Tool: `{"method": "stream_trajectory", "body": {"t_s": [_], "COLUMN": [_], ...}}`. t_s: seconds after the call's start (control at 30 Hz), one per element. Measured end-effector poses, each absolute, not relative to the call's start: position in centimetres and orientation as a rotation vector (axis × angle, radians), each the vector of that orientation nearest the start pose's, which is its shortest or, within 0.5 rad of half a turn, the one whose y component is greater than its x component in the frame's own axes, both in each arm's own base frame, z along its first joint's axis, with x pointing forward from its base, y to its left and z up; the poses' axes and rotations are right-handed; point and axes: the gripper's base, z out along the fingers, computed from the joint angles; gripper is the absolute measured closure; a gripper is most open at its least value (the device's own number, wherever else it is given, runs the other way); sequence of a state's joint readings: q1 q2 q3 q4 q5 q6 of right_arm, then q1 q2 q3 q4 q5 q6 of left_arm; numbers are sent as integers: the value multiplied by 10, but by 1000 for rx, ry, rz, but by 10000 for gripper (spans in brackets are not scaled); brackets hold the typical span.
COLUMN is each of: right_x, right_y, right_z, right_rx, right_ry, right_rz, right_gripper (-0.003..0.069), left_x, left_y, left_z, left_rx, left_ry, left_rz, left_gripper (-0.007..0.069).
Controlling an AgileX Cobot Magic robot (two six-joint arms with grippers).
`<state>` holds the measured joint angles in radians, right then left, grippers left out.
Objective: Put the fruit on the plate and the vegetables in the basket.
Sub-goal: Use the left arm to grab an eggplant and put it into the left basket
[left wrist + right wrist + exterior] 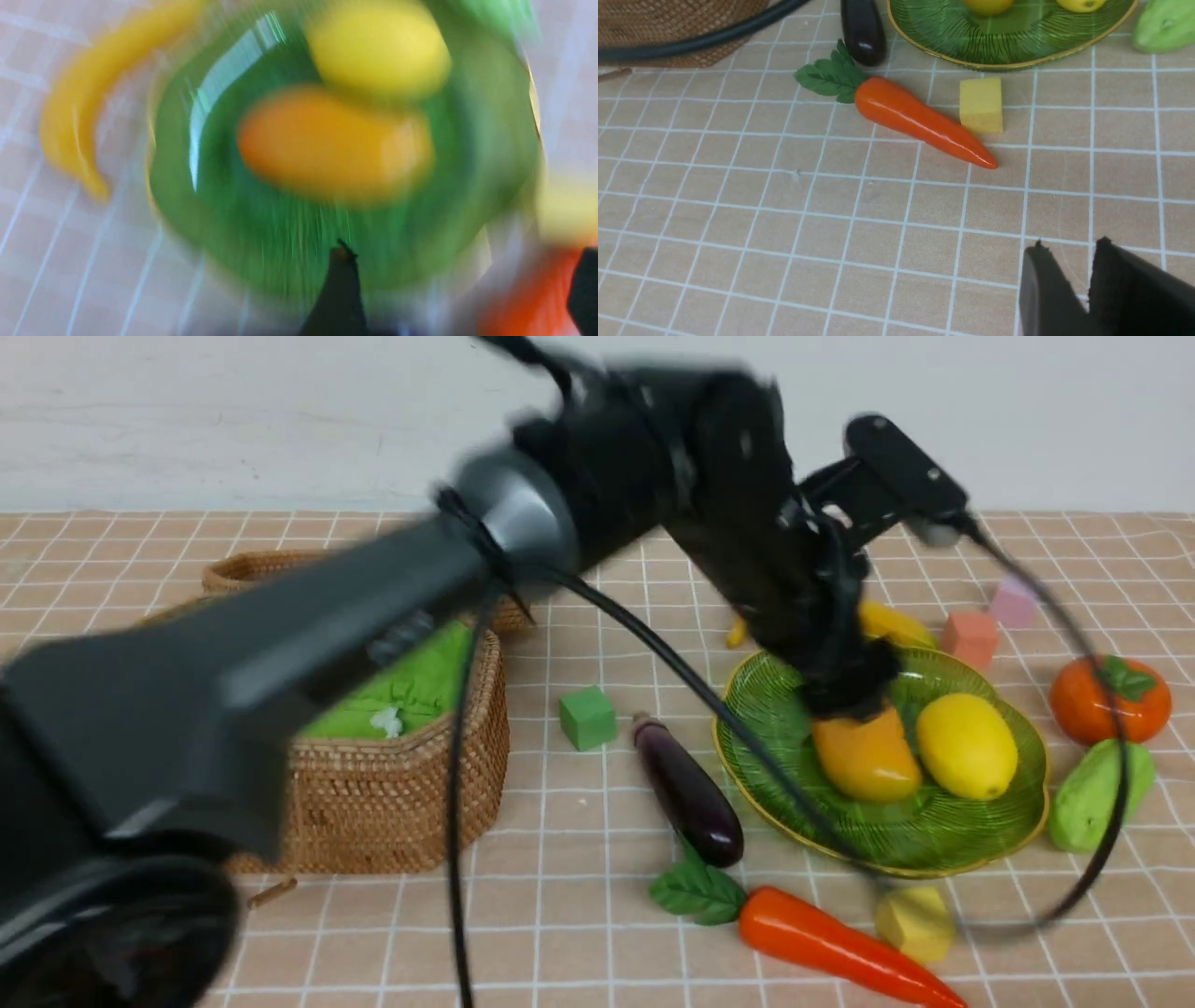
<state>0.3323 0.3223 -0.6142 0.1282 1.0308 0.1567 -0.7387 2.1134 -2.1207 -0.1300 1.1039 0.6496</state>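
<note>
Lab-like setup: checked cloth (pixel 738 210), plain white wall (pixel 187 411).

a green cube (pixel 587 717) sits on the tan checked desk (pixel 560 896). a yellow block (pixel 915 922) lies nearer the front. salmon (pixel 970 637) and pink (pixel 1013 602) cubes sit together toward the white wall (pixel 233 420).

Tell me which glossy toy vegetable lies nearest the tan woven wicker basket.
The dark purple eggplant, lying between the basket and the green glass plate. The orange carrot lies nearer the camera; the light-green gourd sits to the right of the plate.

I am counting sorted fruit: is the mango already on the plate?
On the plate: the mango rests inside its golden rim, beside the lemon.
</note>
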Motion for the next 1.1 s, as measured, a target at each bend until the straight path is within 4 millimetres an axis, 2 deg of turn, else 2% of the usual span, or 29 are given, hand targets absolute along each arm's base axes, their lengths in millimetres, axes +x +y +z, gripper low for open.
{"method": "stream_trajectory", "body": {"t_s": [0.1, 0.17, 0.2, 0.23, 0.27, 0.3, 0.33, 0.37, 0.6, 0.93, 1.1], "right_x": [36, 36, 36, 36, 36, 36, 36, 35, 34, 34, 34], "right_y": [23, 23, 23, 23, 23, 23, 23, 23, 23, 23, 23], "right_z": [308, 308, 308, 308, 308, 308, 308, 307, 306, 306, 306], "right_rx": [-207, -219, -221, -226, -227, -229, -229, -230, -238, -242, -242], "right_ry": [2237, 2235, 2234, 2234, 2233, 2234, 2234, 2237, 2260, 2260, 2260], "right_rz": [414, 408, 407, 405, 405, 407, 407, 407, 401, 401, 400], "right_gripper": [479, 478, 477, 477, 476, 476, 476, 476, 475, 466, 466], "left_x": [341, 343, 344, 346, 346, 349, 350, 351, 360, 369, 370], "left_y": [-312, -306, -306, -304, -303, -300, -300, -298, -301, -306, -305], "left_z": [300, 283, 281, 267, 263, 245, 243, 232, 196, 180, 179], "left_rx": [1861, 1960, 1970, 2041, 2061, 2158, 2168, 2215, 2230, 2204, 2214], "left_ry": [1994, 1975, 1971, 1926, 1909, 1814, 1802, 1742, 1484, 1433, 1437], "left_rz": [-34, 40, 48, 101, 115, 186, 192, 217, 305, 331, 333], "left_gripper": [92, 101, 102, 104, 104, 104, 104, 104, 104, 106, 123]}}
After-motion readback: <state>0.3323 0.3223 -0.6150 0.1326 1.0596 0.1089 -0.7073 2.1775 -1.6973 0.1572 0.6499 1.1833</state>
